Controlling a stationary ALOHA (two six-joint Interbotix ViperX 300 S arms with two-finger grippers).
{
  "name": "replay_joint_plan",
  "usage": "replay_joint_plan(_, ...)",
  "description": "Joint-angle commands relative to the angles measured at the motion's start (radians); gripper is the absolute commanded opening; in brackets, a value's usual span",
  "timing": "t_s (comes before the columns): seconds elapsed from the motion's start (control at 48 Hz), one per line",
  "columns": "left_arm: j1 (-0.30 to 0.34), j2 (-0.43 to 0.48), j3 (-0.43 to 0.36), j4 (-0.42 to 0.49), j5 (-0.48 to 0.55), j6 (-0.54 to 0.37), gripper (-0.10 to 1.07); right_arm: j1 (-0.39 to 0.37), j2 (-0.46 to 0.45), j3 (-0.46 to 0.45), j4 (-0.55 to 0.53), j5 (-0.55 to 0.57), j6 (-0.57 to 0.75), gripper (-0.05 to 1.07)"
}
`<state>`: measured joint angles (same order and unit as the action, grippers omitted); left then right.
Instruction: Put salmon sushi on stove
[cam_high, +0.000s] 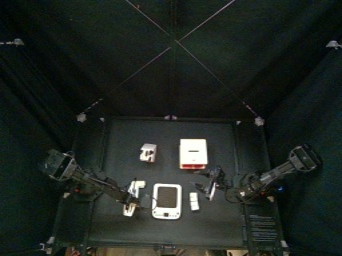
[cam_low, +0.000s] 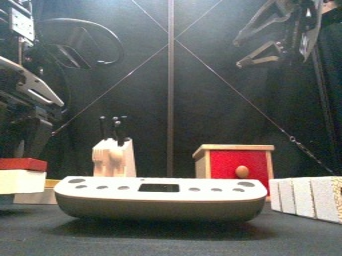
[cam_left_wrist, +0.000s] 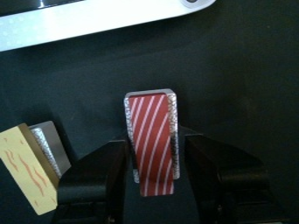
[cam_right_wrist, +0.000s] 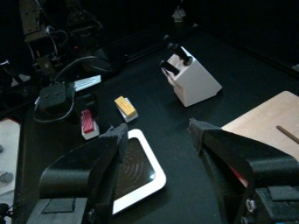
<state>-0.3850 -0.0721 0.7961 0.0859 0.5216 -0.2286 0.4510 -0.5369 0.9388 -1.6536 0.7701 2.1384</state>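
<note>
The salmon sushi (cam_left_wrist: 151, 138), a small white block with a red-striped top, sits between the jaws of my left gripper (cam_left_wrist: 152, 162), which are closed against its sides low over the table. It also shows at the left in the front view (cam_low: 19, 175) and in the right wrist view (cam_right_wrist: 87, 121). The stove (cam_high: 167, 200), a flat white rounded piece with a greyish centre, lies at the table's front middle, just right of the left gripper (cam_high: 130, 196). My right gripper (cam_right_wrist: 158, 131) is open and empty, hovering right of the stove (cam_right_wrist: 135, 175).
A yellow-topped block (cam_left_wrist: 28, 166) lies beside the salmon sushi. Plain white small blocks (cam_low: 307, 195) stand right of the stove. A white box with a red band (cam_high: 195, 150) and a white knife block (cam_high: 147, 153) stand behind.
</note>
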Motion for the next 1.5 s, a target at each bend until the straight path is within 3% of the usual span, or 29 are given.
replay_joint_plan(0.0, 0.002, -0.025, -0.02, 0.018, -0.005, 0.0, 0.58, 0.0, -0.006, -0.009, -0.002, 0.005, 0.002, 0.91)
replay_joint_plan(0.354, 0.003, -0.075, -0.025, 0.12, -0.127, -0.002, 0.58, -0.005, -0.006, -0.008, -0.002, 0.005, -0.002, 0.91)
replay_joint_plan(0.646, 0.08, -0.029, -0.097, 0.183, -0.232, 0.0, 0.58, -0.008, -0.006, -0.006, -0.002, 0.005, -0.002, 0.91)
replay_joint_plan(1.125, 0.192, 0.161, -0.258, 0.13, -0.282, 0.0, 0.58, -0.009, -0.006, -0.006, -0.002, 0.005, 0.0, 0.91)
replay_joint_plan(1.479, 0.196, 0.179, -0.272, 0.129, -0.305, 0.0, 0.59, -0.009, -0.006, -0.005, -0.003, 0.005, 0.0, 0.91)
